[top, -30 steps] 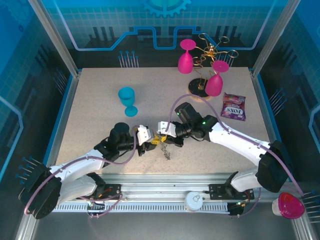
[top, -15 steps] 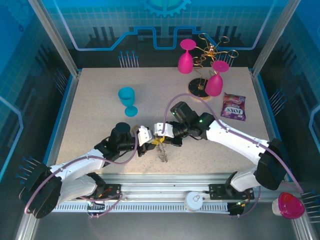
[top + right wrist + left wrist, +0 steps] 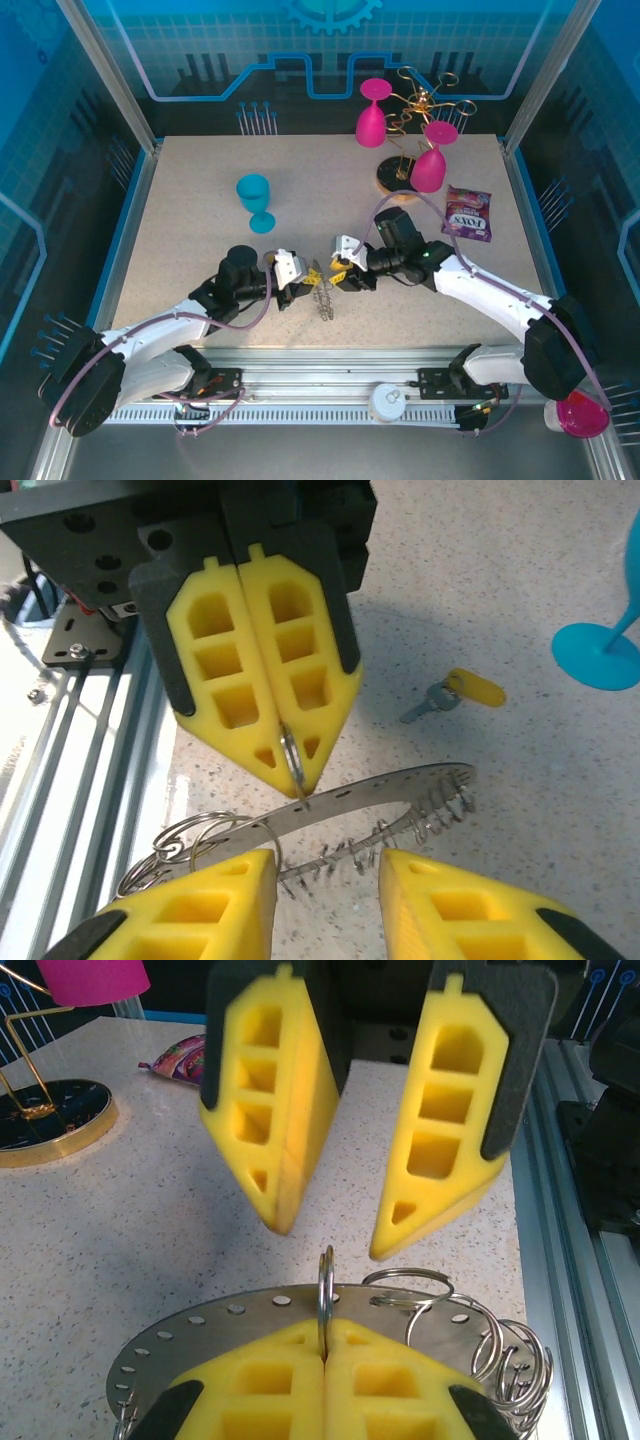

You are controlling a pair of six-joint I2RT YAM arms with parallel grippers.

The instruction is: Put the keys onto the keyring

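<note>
My left gripper [image 3: 323, 1360] is shut on a small wire loop [image 3: 325, 1285] of the keyring [image 3: 230, 1325], a flat grey metal ring fringed with wire coils. The keyring [image 3: 322, 298] hangs from that grip just above the table. The right wrist view shows the left gripper [image 3: 295, 775] pinching the loop, with the keyring [image 3: 385, 788] below it. A key [image 3: 455, 694] with a yellow head lies loose on the table beyond the ring. My right gripper [image 3: 325, 900] is open and holds nothing, close to the ring. It stands a little right of it [image 3: 345, 272].
A blue goblet [image 3: 255, 200] stands left of centre. At the back right a gold wire stand [image 3: 415, 105] on a round base [image 3: 45, 1120] carries two pink goblets. Beside it lies a candy packet [image 3: 467, 213]. The table's near metal rail [image 3: 330, 365] is in front of both grippers.
My right gripper has opened and drawn back to the right, away from the keyring. My left gripper has closed on the ring's loop in nearly the same place.
</note>
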